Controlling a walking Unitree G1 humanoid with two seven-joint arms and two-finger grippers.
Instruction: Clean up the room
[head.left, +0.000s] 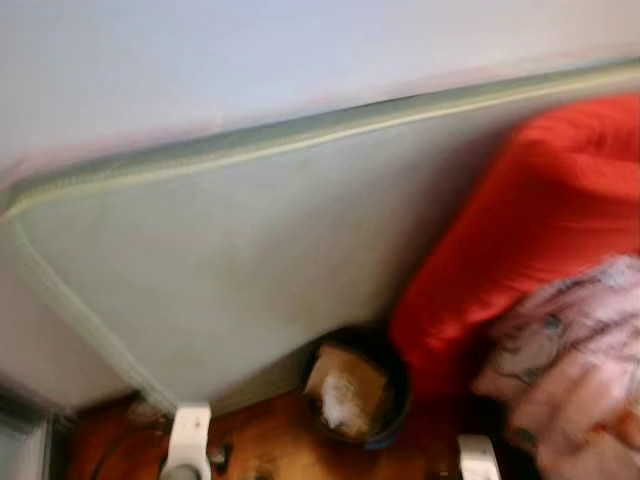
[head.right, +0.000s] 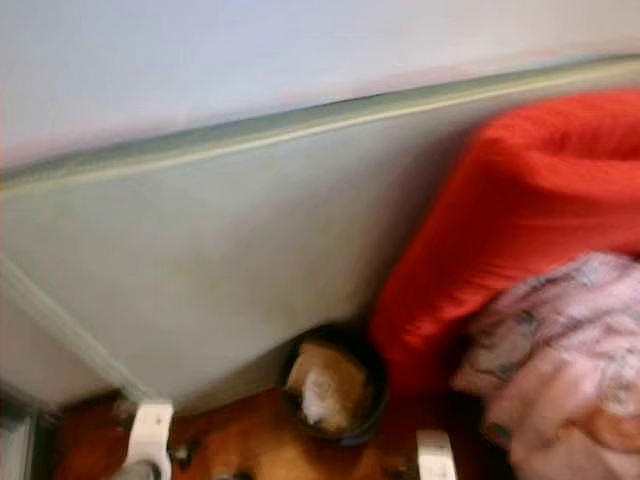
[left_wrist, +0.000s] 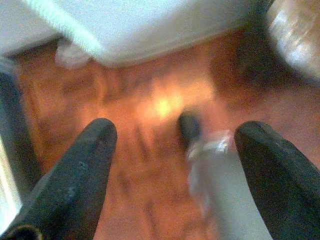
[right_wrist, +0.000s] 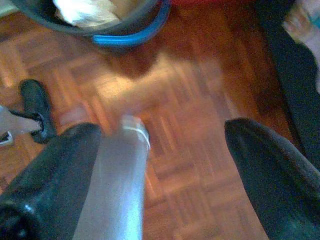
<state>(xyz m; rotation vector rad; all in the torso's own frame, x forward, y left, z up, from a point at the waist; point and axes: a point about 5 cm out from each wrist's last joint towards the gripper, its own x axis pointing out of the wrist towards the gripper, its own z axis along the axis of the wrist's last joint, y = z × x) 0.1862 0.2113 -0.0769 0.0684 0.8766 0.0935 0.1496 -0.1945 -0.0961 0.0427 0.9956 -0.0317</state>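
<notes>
**Bin ahead, between both open grippers**

A parquet floor (right_wrist: 200, 140) runs up to a pale mattress (head.left: 230, 260) leaning on its long edge against a white wall (head.left: 250, 60); the head views are blurred, so fine detail is lost.

Starting on the left, the left gripper (left_wrist: 175, 175) hangs low over the floor with its two black fingers spread wide and nothing between them. Ahead of it lie the mattress's lower corner and a small crumpled scrap (left_wrist: 70, 52) of pale stuff on the floor beside that corner. A silver tube (left_wrist: 215, 180) with a small dark piece at its tip crosses its view; what it is cannot be told.

Forward of both grippers, roughly between them, stands a dark round bin (head.left: 358, 388) at the foot of the mattress, with brown card and white paper (head.left: 340, 400) inside.

The right gripper (right_wrist: 160, 170) is also wide open and empty above the parquet. Its view shows the bin's blue rim (right_wrist: 135, 35) close ahead, which the left wrist view lacks. The right arm is probably the nearer one to the bin.

Rightmost, a red duvet (head.left: 530, 230) slumps beside the bin, touching the mattress, with a pink patterned cloth (head.left: 570, 360) heaped against it.

As a judgement, the tidy-up is at its approach stage: no item is yet held, and the scrap is the left arm's likeliest pick.
</notes>
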